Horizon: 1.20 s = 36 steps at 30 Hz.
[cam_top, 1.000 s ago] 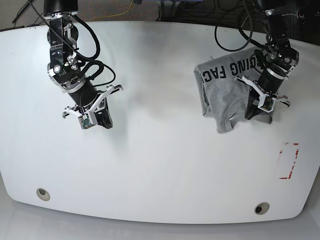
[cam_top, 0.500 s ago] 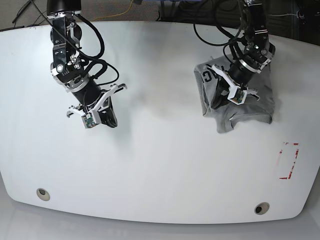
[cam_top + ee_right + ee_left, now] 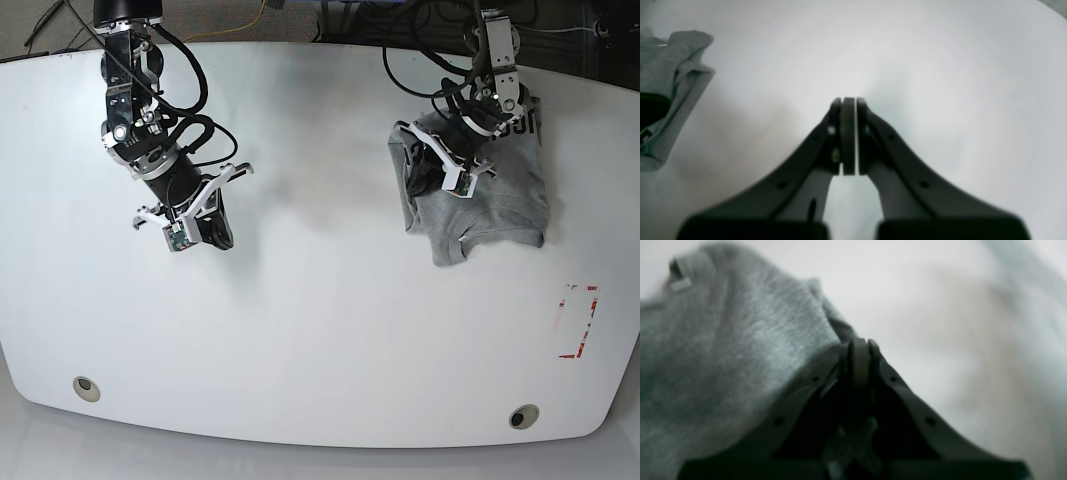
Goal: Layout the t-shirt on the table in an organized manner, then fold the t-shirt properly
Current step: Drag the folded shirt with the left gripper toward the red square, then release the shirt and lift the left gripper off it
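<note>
The t-shirt (image 3: 480,205) is seen folded in a compact bundle on the far part of the desk (image 3: 330,330), on the left arm's side. The left end effector (image 3: 856,350) is clenched, its jaws pressed together at the edge of the grey cloth; whether fabric is pinched cannot be told. The right end effector (image 3: 848,106) is clenched on nothing above bare desk, well apart from the t-shirt.

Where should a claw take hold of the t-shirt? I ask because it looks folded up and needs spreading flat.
Probably the loose lower-left corner of the t-shirt, approached from the bare table in front. That corner juts out as a free point, while the rest lies folded together.
</note>
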Each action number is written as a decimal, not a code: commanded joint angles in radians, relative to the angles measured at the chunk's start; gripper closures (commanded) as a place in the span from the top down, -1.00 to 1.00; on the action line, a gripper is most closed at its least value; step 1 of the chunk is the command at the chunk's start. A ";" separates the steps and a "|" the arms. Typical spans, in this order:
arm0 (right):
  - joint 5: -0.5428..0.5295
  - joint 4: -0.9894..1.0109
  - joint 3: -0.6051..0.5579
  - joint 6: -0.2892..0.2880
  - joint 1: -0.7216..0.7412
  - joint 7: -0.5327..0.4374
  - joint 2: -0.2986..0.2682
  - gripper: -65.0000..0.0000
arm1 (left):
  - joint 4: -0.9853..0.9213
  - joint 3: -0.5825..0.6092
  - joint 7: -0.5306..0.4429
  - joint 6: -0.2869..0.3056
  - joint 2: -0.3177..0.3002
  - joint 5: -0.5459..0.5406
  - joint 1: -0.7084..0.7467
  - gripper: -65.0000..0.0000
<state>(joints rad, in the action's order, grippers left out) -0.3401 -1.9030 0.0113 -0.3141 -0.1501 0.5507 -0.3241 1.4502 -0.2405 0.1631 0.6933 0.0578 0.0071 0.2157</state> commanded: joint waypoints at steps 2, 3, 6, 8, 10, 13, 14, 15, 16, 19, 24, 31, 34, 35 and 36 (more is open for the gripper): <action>-0.004 -0.023 0.005 0.002 0.011 -0.028 -0.008 -0.99 | -0.016 -0.041 -0.041 0.005 0.001 -0.015 -0.009 -1.00; -0.004 -0.023 0.005 0.002 0.011 -0.028 -0.008 -0.99 | -0.016 -0.056 -0.055 0.005 0.001 -0.015 -0.009 -1.00; -0.004 -0.023 0.006 0.002 0.002 -0.028 -0.008 -0.99 | -0.018 -0.093 -0.087 0.005 0.001 -0.014 -0.006 -1.00; -0.004 -0.023 0.006 0.002 -0.001 -0.028 -0.008 -0.99 | -0.018 -0.112 -0.084 0.005 0.000 -0.014 -0.005 -1.00; -0.004 -0.025 0.008 0.002 -0.006 -0.028 -0.008 -0.99 | -0.016 -0.125 -0.083 0.005 -0.008 -0.014 0.000 -1.00; -0.004 -0.025 0.008 0.002 -0.007 -0.028 -0.008 -0.99 | -0.013 -0.144 -0.083 0.005 -0.051 -0.014 0.027 -1.00; -0.004 -0.025 0.008 0.002 -0.007 -0.028 -0.008 -0.99 | -0.013 -0.145 -0.083 0.005 -0.062 -0.014 0.031 -1.00; -0.004 -0.025 0.008 0.002 -0.007 -0.028 -0.008 -0.99 | -0.013 -0.147 -0.083 0.005 -0.074 -0.014 0.034 -1.00; -0.004 -0.025 0.008 0.002 -0.007 -0.028 -0.008 -0.99 | -0.013 -0.150 -0.083 0.005 -0.082 -0.014 0.037 -1.00; -0.004 -0.025 0.008 0.002 -0.007 -0.028 -0.008 -0.99 | -0.012 -0.168 -0.083 0.005 -0.111 -0.015 0.063 -1.00; -0.007 -0.030 0.008 0.002 -0.009 -0.028 -0.008 -0.99 | -0.012 -0.225 -0.083 0.005 -0.167 -0.023 0.086 -1.00; -0.007 -0.031 0.006 0.002 -0.010 -0.028 -0.007 -0.99 | -0.016 -0.273 -0.083 0.005 -0.233 -0.022 0.080 -1.00; -0.007 -0.031 0.005 0.002 -0.010 -0.028 -0.007 -0.99 | -0.016 -0.290 -0.083 0.005 -0.250 -0.022 0.080 -1.00; -0.007 -0.031 0.005 0.002 -0.010 -0.028 -0.007 -0.99 | -0.016 -0.291 -0.083 0.005 -0.253 -0.022 0.080 -1.00; -0.007 -0.031 0.005 0.002 -0.010 -0.028 -0.007 -0.99 | -0.013 -0.294 -0.083 0.005 -0.261 -0.022 0.078 -1.00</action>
<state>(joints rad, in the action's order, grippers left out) -0.3401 -1.9106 0.0120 -0.3138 -0.1699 0.5507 -0.3237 1.4227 -0.5293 0.0956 0.6968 -0.1841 -0.0010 0.2981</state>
